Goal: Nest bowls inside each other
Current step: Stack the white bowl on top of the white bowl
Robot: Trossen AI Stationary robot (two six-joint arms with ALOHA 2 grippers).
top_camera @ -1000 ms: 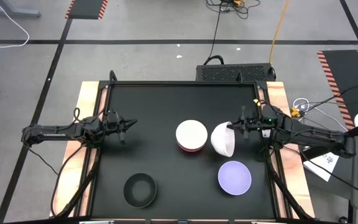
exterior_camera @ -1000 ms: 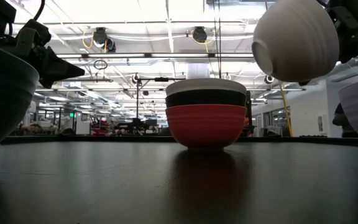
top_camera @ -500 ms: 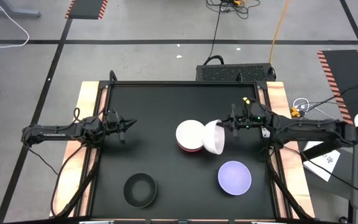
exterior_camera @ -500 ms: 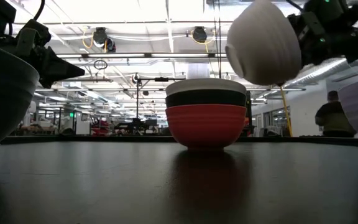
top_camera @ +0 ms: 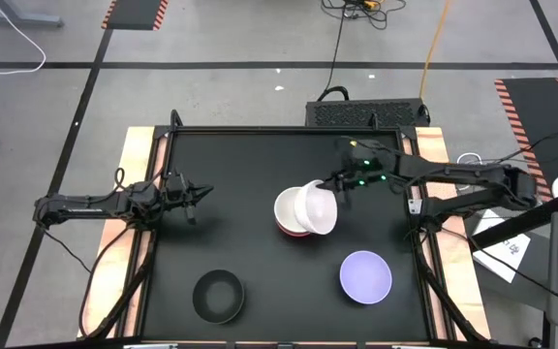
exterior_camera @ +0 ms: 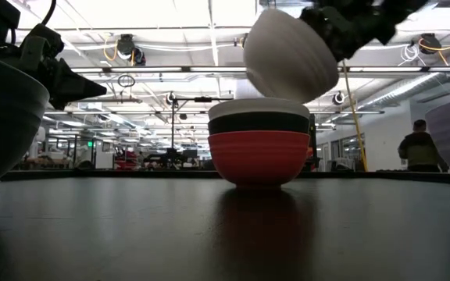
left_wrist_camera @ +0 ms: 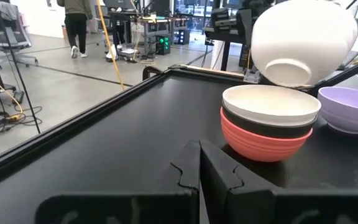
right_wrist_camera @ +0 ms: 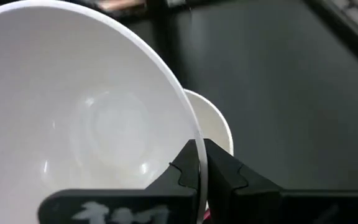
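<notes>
A stack of three bowls, red at the bottom, black in the middle, white on top (top_camera: pixel 294 211) (exterior_camera: pixel 258 148) (left_wrist_camera: pixel 269 121), stands mid-table. My right gripper (top_camera: pixel 340 186) is shut on a second white bowl (top_camera: pixel 318 206) (exterior_camera: pixel 287 55) (left_wrist_camera: pixel 303 40), held tilted just above the stack. A lavender bowl (top_camera: pixel 365 275) and a black bowl (top_camera: pixel 218 295) rest on the table near the front. My left gripper (top_camera: pixel 201 195) (left_wrist_camera: pixel 199 168) is shut and empty at the table's left. My right gripper pinches the white bowl's rim (right_wrist_camera: pixel 197 163), one finger inside the bowl and one outside. The fingers come from the table's right, slanting down. The bowl hangs lifted clear and tilted, over the stack's right side.
The table is a black mat with a raised rim (top_camera: pixel 289 131). A black box (top_camera: pixel 366 111) sits beyond the far edge. A person (exterior_camera: pixel 418 148) stands in the room behind.
My right gripper has carried the white bowl toward the table's left and a little up, from beside the stack to above it. The bowl has tipped from lying on its side toward opening upward. The stack has stayed still.
</notes>
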